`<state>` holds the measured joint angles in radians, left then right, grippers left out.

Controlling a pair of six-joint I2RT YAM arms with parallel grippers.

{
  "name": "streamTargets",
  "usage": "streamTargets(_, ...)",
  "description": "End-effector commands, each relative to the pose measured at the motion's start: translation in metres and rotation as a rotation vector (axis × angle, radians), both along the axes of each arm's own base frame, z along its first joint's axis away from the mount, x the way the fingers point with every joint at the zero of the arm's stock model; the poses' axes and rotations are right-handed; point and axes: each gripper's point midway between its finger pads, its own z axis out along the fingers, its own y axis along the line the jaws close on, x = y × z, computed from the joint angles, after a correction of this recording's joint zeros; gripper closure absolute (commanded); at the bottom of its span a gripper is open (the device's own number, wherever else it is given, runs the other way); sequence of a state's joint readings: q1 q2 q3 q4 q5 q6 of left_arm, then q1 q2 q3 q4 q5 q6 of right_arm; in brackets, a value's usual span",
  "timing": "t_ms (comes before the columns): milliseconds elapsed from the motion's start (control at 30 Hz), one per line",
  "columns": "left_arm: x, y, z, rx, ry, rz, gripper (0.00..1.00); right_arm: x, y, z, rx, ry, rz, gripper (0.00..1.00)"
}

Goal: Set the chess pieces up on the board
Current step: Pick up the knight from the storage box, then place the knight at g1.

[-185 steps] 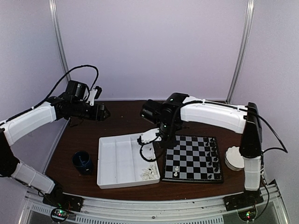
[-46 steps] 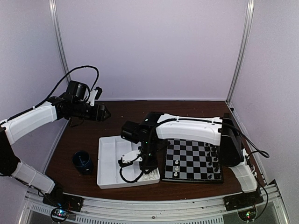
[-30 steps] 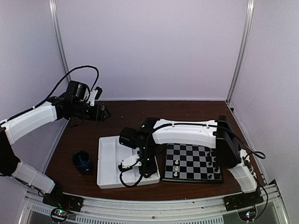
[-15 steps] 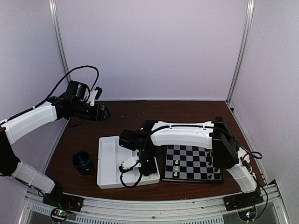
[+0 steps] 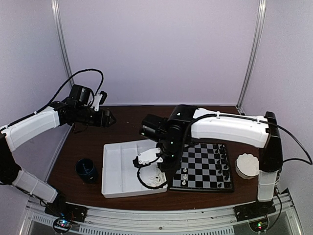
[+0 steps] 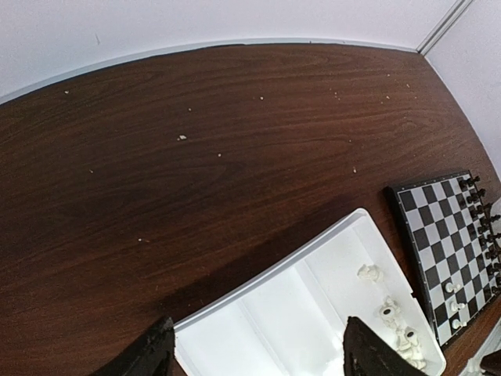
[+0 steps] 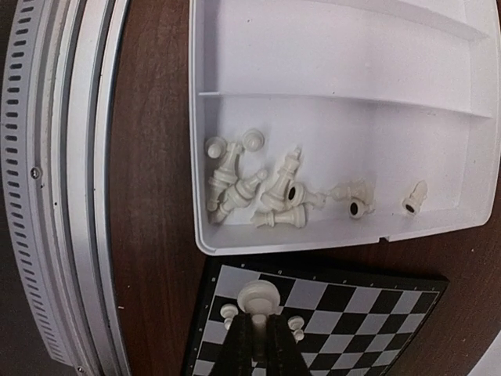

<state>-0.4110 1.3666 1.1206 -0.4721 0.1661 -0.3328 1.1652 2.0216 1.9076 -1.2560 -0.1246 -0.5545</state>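
Observation:
My right gripper (image 7: 256, 327) is shut on a white pawn (image 7: 258, 298), whose round base sticks out past the black fingertips. It hangs over the near left corner of the board (image 7: 368, 313), between two white pawns (image 7: 229, 313) standing there. From above, the right gripper (image 5: 166, 165) sits over the seam between the tray (image 5: 122, 166) and the board (image 5: 203, 164). Several white chess pieces (image 7: 266, 192) lie tumbled in the tray's right compartment. Black pieces (image 5: 224, 159) line the board's right side. My left gripper (image 5: 108, 117) is open and empty, high over the back left of the table.
A blue cup (image 5: 86, 169) stands left of the tray. A white scalloped dish (image 5: 246, 165) sits right of the board. The metal rail (image 7: 63, 196) runs along the table's near edge. From the left wrist the tray rim (image 6: 274, 270) and board (image 6: 446, 235) lie far below.
My right gripper closed on a white pawn in the tray's near right corner, then lifted it up and right toward the board. The left arm has not moved.

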Motion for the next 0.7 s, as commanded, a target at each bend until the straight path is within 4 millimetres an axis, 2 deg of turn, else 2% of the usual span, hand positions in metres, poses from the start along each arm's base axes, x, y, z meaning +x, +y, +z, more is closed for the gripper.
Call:
streamTargets(0,0.009,-0.003,0.018,-0.036,-0.04,0.003,0.26,-0.001,-0.031,-0.013,-0.05,-0.02,-0.01,1.0)
streamTargets(100,0.009,-0.003,0.016,-0.037,-0.036,0.002,0.26,0.0,-0.049,-0.025,-0.077,-0.014,-0.028,1.0)
streamTargets(267,0.009,-0.004,0.015,-0.04,-0.032,-0.001,0.26,0.01,-0.063,-0.042,-0.082,0.005,-0.071,1.0)
streamTargets(533,0.009,-0.005,0.012,-0.039,-0.022,-0.002,0.26,0.031,-0.069,-0.067,-0.085,0.033,-0.133,1.0)
streamTargets(667,0.01,-0.005,0.012,-0.039,-0.021,-0.003,0.26,0.032,-0.066,-0.072,-0.08,0.054,-0.139,1.0)
